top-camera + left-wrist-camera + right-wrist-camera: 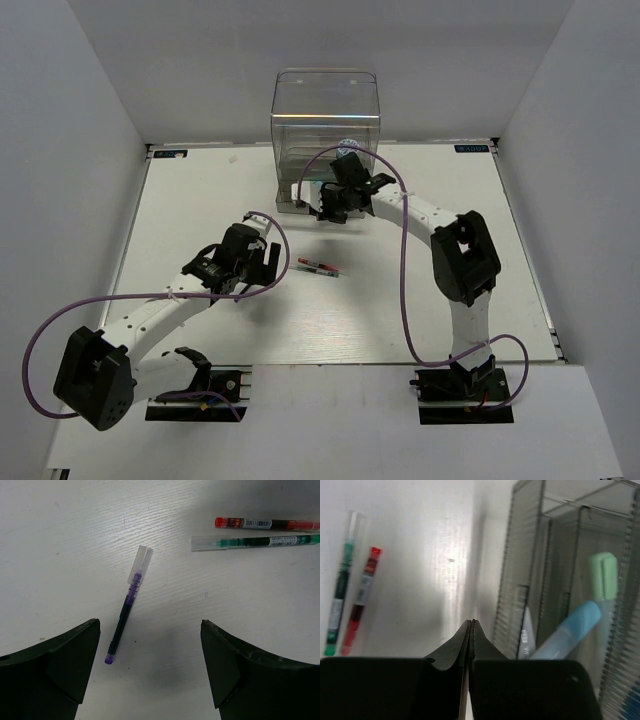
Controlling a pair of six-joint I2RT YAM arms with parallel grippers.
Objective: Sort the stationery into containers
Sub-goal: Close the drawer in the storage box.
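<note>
Spread wide, the left gripper (150, 627) hangs low over the table (60, 555) with nothing between its fingers. It straddles a purple pen (127, 607) that lies on the bare surface, clear cap pointing away and purple tip toward the camera. The pen runs roughly across the closing line, which suits a pinch on the barrel. It sits nearer the finger on the left of the wrist view, so closing from here would probably nudge it sideways before both pads meet it. Beyond it, 2 more items of stationery wait untouched: a red pen (265, 523) and a green pen (255, 541), parallel and just beside each other, near mid-table between the 2 arms. The right gripper (471, 625) is pressed fully together on nothing, its fingertips meeting just beside the ribbed wall at the foot of the clear organiser (325, 110) at the far edge. That pose reads as an arm with no load at the container. Behind the clear wall, 1 light blue marker (570, 630) and 1 pale green marker (603, 575) lie on their sides, so at least 2 pieces are already sorted and 3 pens remain out. Nothing blocks the purple pen itself, though the top view hides it beneath the left wrist. The likely obstruction is the right arm (440, 235), which occupies the organiser's front, where any delivery from the left would have to arrive.
</note>
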